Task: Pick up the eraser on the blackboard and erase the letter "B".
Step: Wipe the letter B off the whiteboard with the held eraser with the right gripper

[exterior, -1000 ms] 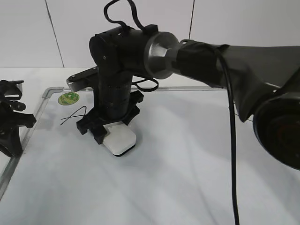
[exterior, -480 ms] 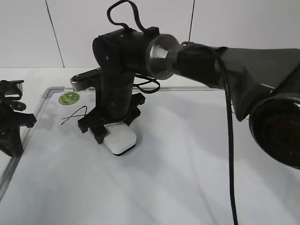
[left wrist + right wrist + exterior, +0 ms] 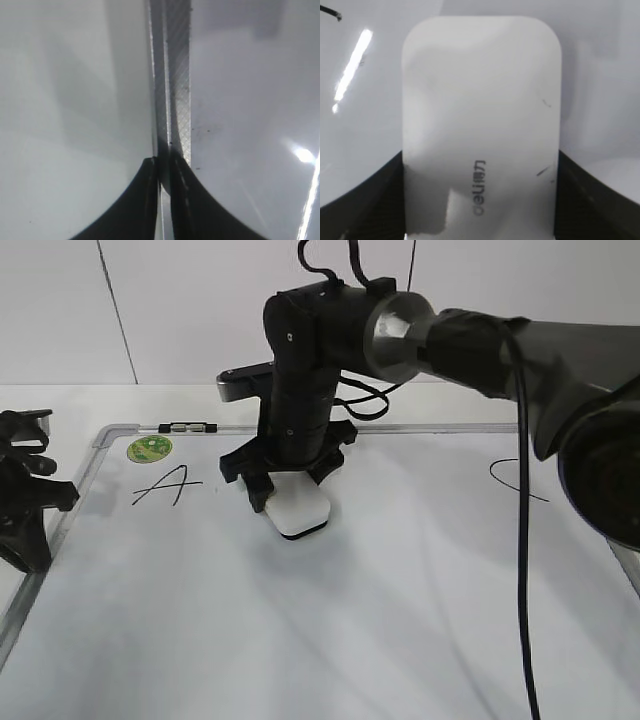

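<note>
My right gripper (image 3: 290,495) is shut on the eraser (image 3: 300,513), a flat white rounded block with grey print, and holds it flat against the blackboard (image 3: 350,620). In the right wrist view the eraser (image 3: 480,100) fills the frame between the two dark fingers (image 3: 480,210). No letter "B" shows; the board under the eraser and arm is hidden. My left gripper (image 3: 25,495) rests at the board's left edge, and its jaws (image 3: 162,167) are shut on the grey frame strip (image 3: 177,75).
A slanted black "A" (image 3: 162,485) lies left of the eraser, and part of a curved "C" (image 3: 512,478) lies at the right. A round green sticker (image 3: 148,449) sits in the far left corner. The grey frame (image 3: 60,530) runs along the left side.
My right gripper has slid right along the board with the eraser. The "A" is now fully uncovered and the "C" has come into view. The left arm has not moved.
</note>
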